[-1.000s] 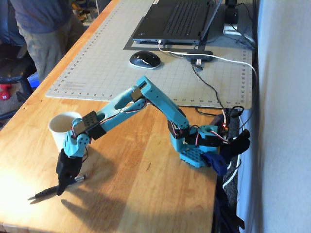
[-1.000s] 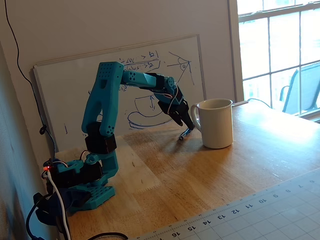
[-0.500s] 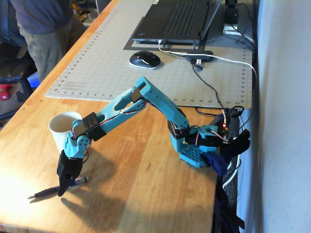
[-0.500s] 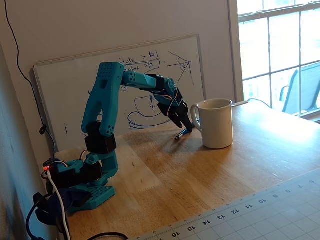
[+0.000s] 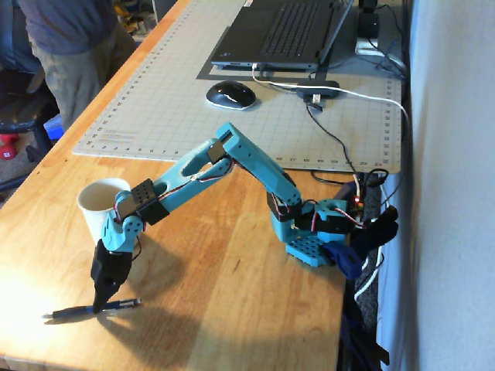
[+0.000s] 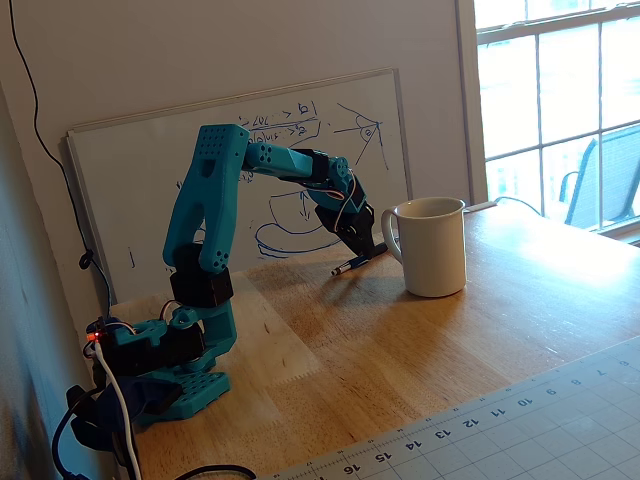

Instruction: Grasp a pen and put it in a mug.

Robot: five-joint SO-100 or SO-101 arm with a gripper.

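The dark pen (image 5: 73, 312) lies flat on the wooden table near the front left edge in a fixed view. My gripper (image 5: 100, 304) points down at a slant onto its middle, and its black fingers look closed around it. The cream-white mug (image 5: 97, 202) stands upright just behind the gripper, partly hidden by the arm's wrist. In the other fixed view the gripper (image 6: 368, 252) is low beside the mug's handle, one end of the pen (image 6: 350, 267) sticks out below it, and the mug (image 6: 432, 250) stands to its right.
A grey cutting mat (image 5: 232, 116) holds a laptop (image 5: 286, 31), a mouse (image 5: 230, 94) and cables. A person (image 5: 69, 39) stands at the table's far left. A whiteboard (image 6: 150, 200) leans on the wall behind the arm. The arm's base (image 5: 309, 243) sits near the right table edge.
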